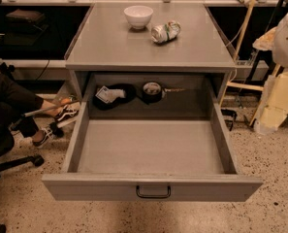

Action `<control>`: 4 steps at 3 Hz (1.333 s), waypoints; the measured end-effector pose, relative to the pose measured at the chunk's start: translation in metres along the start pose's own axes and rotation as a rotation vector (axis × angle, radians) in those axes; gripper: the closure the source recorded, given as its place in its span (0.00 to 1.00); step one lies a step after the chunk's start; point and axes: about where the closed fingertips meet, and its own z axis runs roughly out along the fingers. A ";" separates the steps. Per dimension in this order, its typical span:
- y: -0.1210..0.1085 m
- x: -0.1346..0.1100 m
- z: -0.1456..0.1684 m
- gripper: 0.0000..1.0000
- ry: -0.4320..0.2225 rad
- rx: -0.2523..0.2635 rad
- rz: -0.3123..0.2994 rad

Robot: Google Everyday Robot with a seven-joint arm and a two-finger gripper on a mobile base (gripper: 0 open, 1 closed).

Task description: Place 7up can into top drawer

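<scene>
The 7up can [166, 32] lies on its side on the grey counter [134, 50], toward the back and just to the right of a white bowl [138, 16], near it but not touching. The can looks dented, and its open end points to the left. Below, the top drawer [151, 152] is pulled far out, with its front panel and black handle [153, 192] close to the camera. Most of the drawer floor is bare. Only at the back, under the edge of the counter, there are a dark pouch [113, 95] with something white on it and a roll of tape [152, 91]. The tool is nowhere in the picture, so I cannot tell if it is spread or pressed together, and it holds nothing that I can see. A seated person's legs [17, 106] are at the left, apart from the cabinet. In my judgement the opening of the drawer is done, but the main work is not yet begun: the can must be grasped, lifted from the counter, carried forward and down, and released in the bare front part of the drawer.
</scene>
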 end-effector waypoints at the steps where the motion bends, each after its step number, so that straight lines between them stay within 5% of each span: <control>1: -0.007 -0.008 -0.002 0.00 -0.014 0.015 -0.005; 3: -0.056 -0.042 -0.014 0.00 -0.157 0.079 0.023; 4: -0.056 -0.042 -0.014 0.00 -0.157 0.079 0.023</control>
